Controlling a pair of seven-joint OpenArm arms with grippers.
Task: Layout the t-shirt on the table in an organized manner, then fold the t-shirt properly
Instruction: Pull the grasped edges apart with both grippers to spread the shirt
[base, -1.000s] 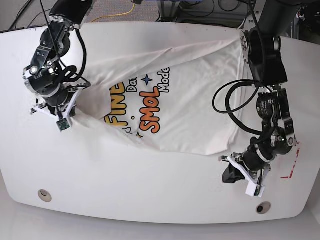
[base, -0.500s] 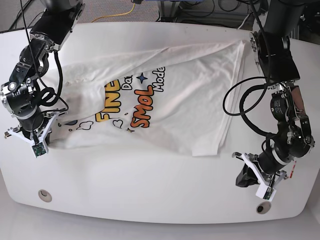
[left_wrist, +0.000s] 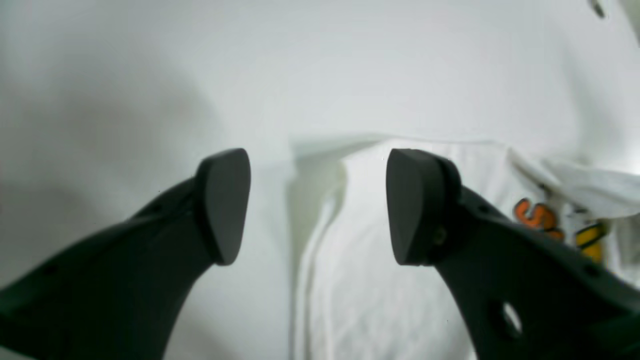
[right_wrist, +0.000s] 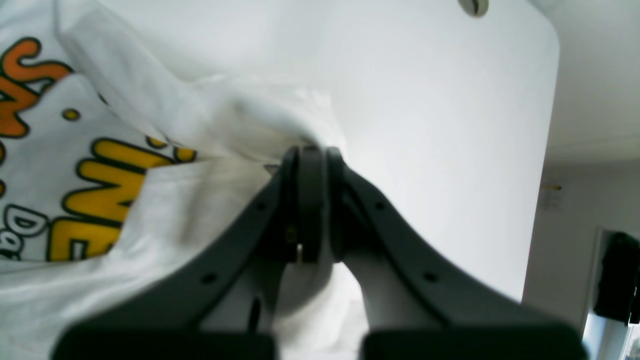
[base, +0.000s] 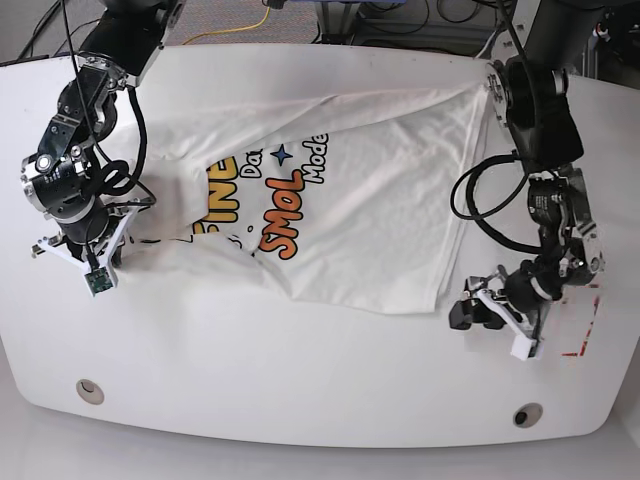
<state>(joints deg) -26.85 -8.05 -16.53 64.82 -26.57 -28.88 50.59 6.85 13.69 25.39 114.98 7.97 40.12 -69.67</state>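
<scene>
The white t-shirt (base: 380, 210) lies print-up across the table (base: 300, 400), its left part bunched. In the base view my right gripper (base: 112, 243) is at the shirt's left edge. The right wrist view shows it (right_wrist: 310, 165) shut on a fold of the t-shirt (right_wrist: 100, 200) beside the yellow letters. My left gripper (base: 472, 313) sits just right of the shirt's near right corner. In the left wrist view its jaws (left_wrist: 317, 205) stand wide apart and hold nothing. The t-shirt's hem corner (left_wrist: 380, 280) lies on the table (left_wrist: 150, 75) below and beyond them.
Two round grommet holes (base: 90, 388) (base: 527, 413) sit near the front edge; one grommet hole (right_wrist: 472, 5) shows in the right wrist view. Red tape (base: 580, 350) marks the table at the right. Cables run behind the back edge.
My left gripper has opened and moved back toward the shirt. My right gripper has drawn the left edge up and to the right, bunching it.
</scene>
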